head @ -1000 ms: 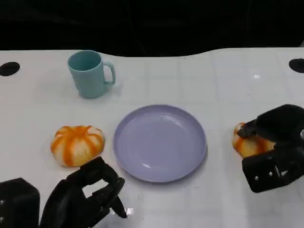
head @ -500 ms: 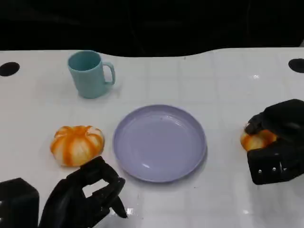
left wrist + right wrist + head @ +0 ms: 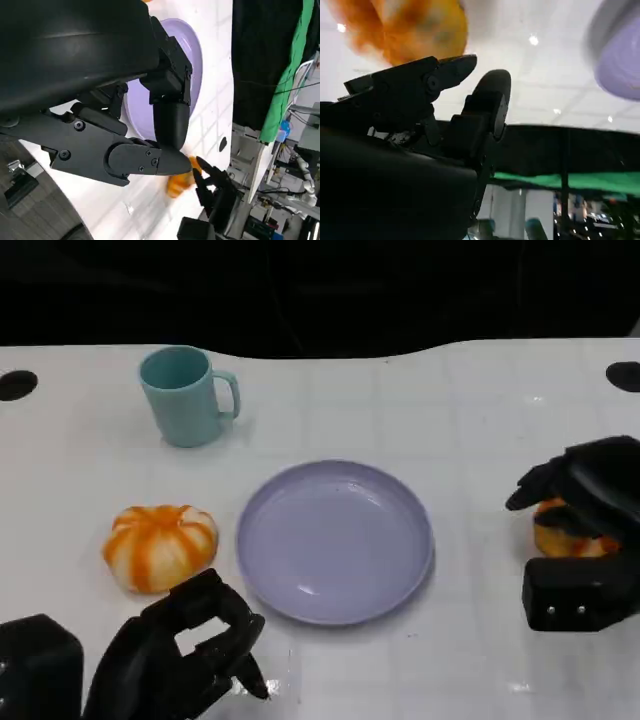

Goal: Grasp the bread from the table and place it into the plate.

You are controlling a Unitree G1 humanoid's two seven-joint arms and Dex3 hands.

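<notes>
The lilac plate (image 3: 335,540) lies mid-table and holds nothing. An orange bread (image 3: 572,536) sits on the table to its right, between the arched fingers and the thumb of my right hand (image 3: 585,530), which is closing on it. In the right wrist view the bread (image 3: 405,30) is a blur by the fingertips (image 3: 462,65). A second, orange-and-white striped bread (image 3: 160,545) lies left of the plate. My left hand (image 3: 185,650) stays near the table's front edge with its fingers curled in on nothing. The left wrist view shows the plate (image 3: 196,55), the orange bread (image 3: 177,186) and the right hand (image 3: 215,192).
A teal cup (image 3: 185,395) stands upright at the back left, handle to the right. Dark round holes mark the table at the far left (image 3: 18,385) and far right (image 3: 625,375). Bare white table lies between the plate and the right hand.
My right hand has shifted only slightly while closing, and the orange bread has slid a little to the right. The left hand, plate and striped bread have kept their places.
</notes>
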